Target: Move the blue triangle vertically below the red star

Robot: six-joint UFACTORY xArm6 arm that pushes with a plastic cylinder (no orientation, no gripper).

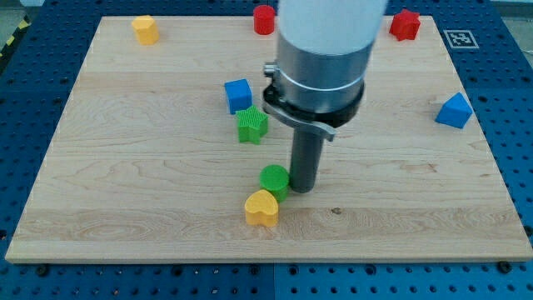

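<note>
Our tip (304,188) sat low on the table (125,192), just right of center, touching or nearly touching the right side of the green cylinder (273,179). The end effector was a plain dark rod under a grey and white arm housing (321,58); nothing opens or closes on it, and it held nothing. The yellow heart (261,208) lay just below-left of the green cylinder, touching it or nearly so. The green star (251,125) sat above those two, with the blue cube (238,95) just above it and slightly left, very close. The blue triangle (454,111) was far off at the view's right edge of the table, well apart from our tip and from every other block. The red star (405,24) sat at the view's top right, just right of the arm housing, above and left of the blue triangle, so the triangle was lower but offset to the right of it. A red cylinder (264,19) sat at top center, next to the housing's left edge. A yellow block (146,29) was at top left; shape hard to make out, maybe a pentagon. A blue perforated surface (33,92) surrounded the table, with a printed marker (459,38) at top right.
</note>
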